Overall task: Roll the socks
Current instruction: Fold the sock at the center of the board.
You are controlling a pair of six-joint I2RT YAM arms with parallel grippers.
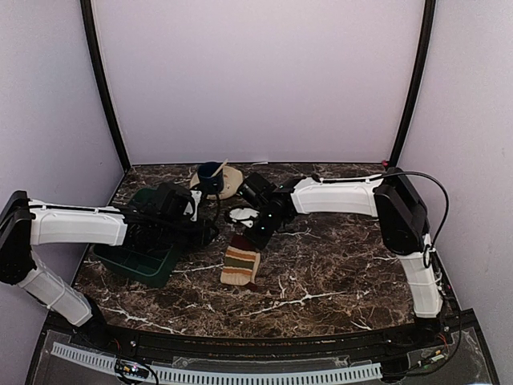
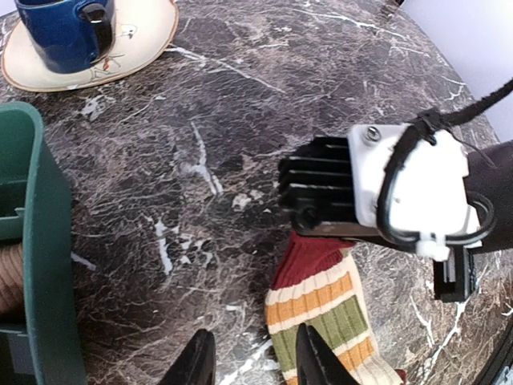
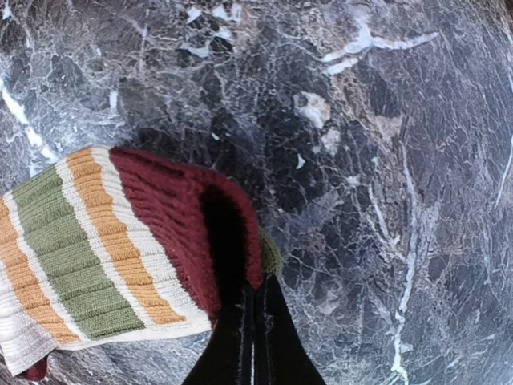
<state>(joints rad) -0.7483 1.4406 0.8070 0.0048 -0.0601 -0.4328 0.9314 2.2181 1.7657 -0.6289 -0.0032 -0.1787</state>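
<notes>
The striped sock (image 1: 241,266) lies on the marble table in front of the arms, with its red cuff at the far end. My right gripper (image 1: 258,237) is shut on that red cuff (image 3: 172,216), its fingers (image 3: 240,337) pressed together on the lifted edge. The sock's tan, green and white bands show in the left wrist view (image 2: 321,309). My left gripper (image 2: 255,361) is open and empty, just left of the sock, its right finger over the sock's edge. A bit of plain tan sock (image 2: 8,277) shows inside the green tray (image 2: 44,241).
The green tray (image 1: 132,261) stands at the left under my left arm. A cream plate (image 1: 232,183) with a blue mug (image 1: 210,175) sits at the back centre, and also shows in the left wrist view (image 2: 140,40). Pale walls enclose the table.
</notes>
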